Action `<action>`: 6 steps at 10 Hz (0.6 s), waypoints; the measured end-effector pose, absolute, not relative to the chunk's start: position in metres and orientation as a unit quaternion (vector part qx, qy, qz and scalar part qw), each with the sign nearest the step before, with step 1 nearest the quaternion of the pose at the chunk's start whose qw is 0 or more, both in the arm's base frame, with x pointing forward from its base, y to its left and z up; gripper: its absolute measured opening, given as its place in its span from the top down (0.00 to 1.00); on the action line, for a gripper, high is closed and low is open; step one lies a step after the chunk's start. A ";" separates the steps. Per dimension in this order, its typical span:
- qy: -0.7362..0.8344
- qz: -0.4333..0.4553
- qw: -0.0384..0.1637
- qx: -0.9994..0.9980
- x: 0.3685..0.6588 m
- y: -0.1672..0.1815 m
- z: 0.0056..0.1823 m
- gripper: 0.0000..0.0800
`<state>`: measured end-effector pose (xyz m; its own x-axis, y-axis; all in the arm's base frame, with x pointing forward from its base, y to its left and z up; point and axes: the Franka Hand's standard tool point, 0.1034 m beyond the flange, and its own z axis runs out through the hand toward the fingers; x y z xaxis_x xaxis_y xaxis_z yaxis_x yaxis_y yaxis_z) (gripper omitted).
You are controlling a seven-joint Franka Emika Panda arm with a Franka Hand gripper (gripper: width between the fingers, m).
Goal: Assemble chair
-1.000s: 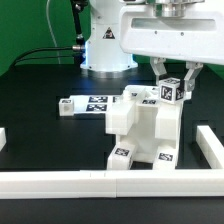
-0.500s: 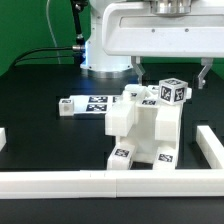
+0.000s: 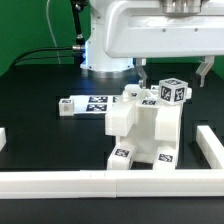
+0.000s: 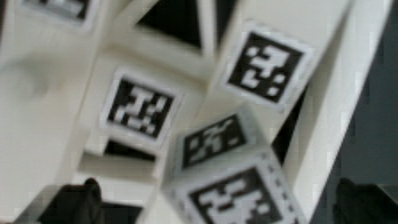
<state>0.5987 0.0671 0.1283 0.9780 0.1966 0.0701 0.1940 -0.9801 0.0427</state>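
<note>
— How did the jaws stand?
— Spread wide, gripping nothing; fingers (image 3: pixel 140 72) sat at ten and two o'clock of the top tagged block (image 3: pixel 172 91), apart from it.
— And the chair (image 3: pixel 140 125)?
— Tipped over on the desk (image 3: pixel 40 110), four o'clock from the exterior view's centre, with a white rail (image 3: pixel 60 181) at its six o'clock.

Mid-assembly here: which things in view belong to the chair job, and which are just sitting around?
Belongs to the job:
- chair, partly built
- its tagged top block
- gripper, open, a finger on either side of that block, not touching it

Just lying about:
- marker board
- white rail
- robot base
</note>
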 end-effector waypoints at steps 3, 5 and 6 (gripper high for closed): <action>0.071 0.036 0.018 0.997 0.597 0.066 0.127 0.56; 0.004 0.037 0.015 0.999 0.597 0.066 0.127 0.65; -0.031 0.037 0.014 0.999 0.597 0.066 0.127 0.65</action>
<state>0.5974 0.0664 0.1268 0.9953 -0.0613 0.0754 -0.0633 -0.9977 0.0247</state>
